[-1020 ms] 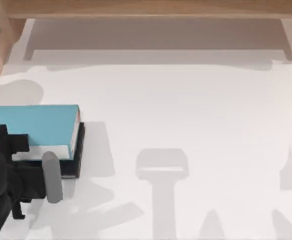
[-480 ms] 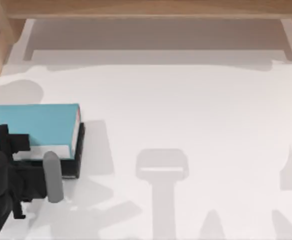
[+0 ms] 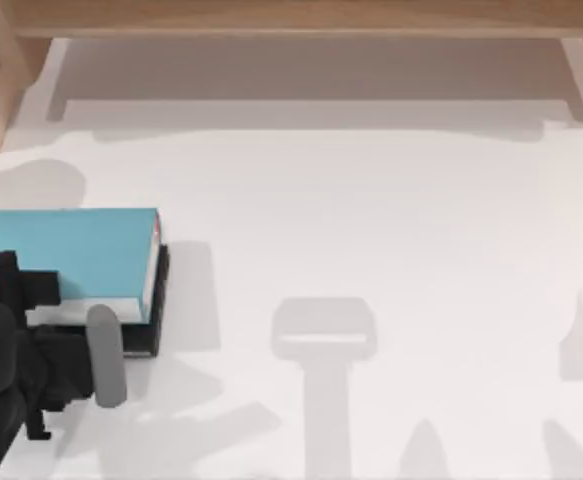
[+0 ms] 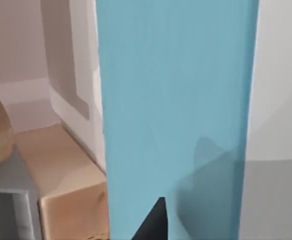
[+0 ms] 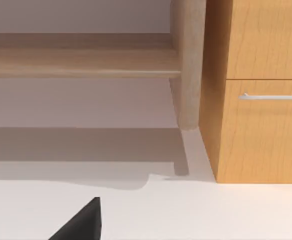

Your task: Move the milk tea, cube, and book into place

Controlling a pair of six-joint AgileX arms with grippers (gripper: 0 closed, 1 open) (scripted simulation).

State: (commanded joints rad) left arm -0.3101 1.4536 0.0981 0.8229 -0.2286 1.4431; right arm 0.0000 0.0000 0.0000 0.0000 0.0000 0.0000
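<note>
I see the flat rectangular teal-blue book (image 3: 66, 250) lying cover-up at the table's left side, its long edges running left to right. White page edges show along its right and near sides. It rests on top of a dark object whose edge shows beneath its right and near sides. From my left wrist camera its plain cover (image 4: 176, 100) appears unmarked.

book cover (image 3: 66, 250): plain teal, no title or lettering legible
dark book (image 3: 157, 300) underneath: edge visible, nothing readable on it
drawer front (image 5: 266, 130): bare wood grain, no label
overall: no readable text, brands or numbers
</note>
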